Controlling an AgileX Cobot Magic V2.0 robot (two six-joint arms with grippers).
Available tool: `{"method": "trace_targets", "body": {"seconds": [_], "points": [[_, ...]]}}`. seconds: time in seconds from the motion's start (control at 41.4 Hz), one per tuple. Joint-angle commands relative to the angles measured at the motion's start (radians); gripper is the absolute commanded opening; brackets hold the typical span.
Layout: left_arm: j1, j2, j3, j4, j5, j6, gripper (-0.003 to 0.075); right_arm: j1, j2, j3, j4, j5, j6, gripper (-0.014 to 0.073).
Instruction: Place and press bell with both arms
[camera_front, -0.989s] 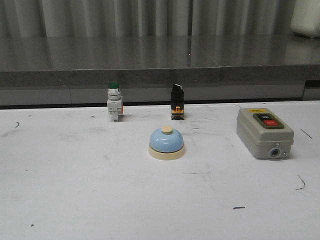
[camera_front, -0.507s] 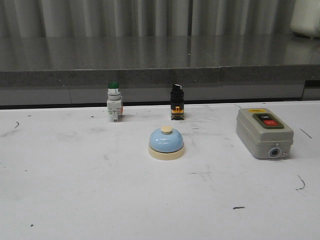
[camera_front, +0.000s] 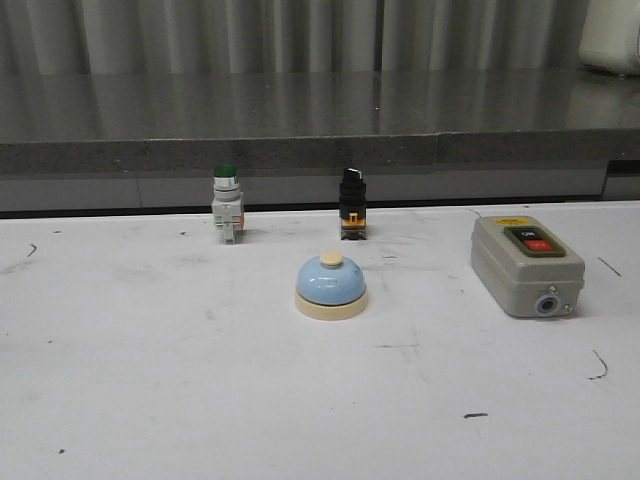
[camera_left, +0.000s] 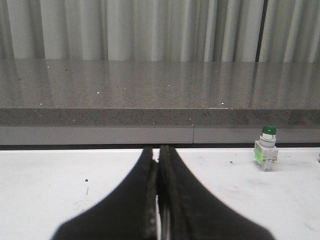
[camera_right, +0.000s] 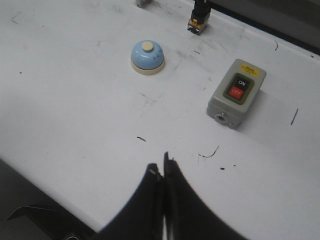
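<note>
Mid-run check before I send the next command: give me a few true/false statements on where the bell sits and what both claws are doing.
1. The bell stands upright on the white table, with nothing touching it. True.
2. The left claw is shut on the bell. False: its fingers are closed together with nothing between them, and the bell is not in that view.
3. The grey switch box sits on the robot's right of the bell. True.
4. The right claw is wide open above the bell. False: it is shut and well short of the bell.
5. The green-capped push button lies nearer the robot than the bell. False: it stands farther back.
</note>
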Motion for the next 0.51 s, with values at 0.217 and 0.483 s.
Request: {"method": "trace_targets", "body": {"seconds": [0.217,0.483], "points": [[-0.013,-0.019,0.026,0.001,-0.095,-0.008,-0.002,-0.005,0.005,-0.024,-0.007,-0.062,-0.003,-0.0068],[-0.013,-0.019,0.026,0.001,-0.095,-0.008,-0.002,-0.005,0.005,-0.024,-0.007,-0.062,-0.003,-0.0068]]}}
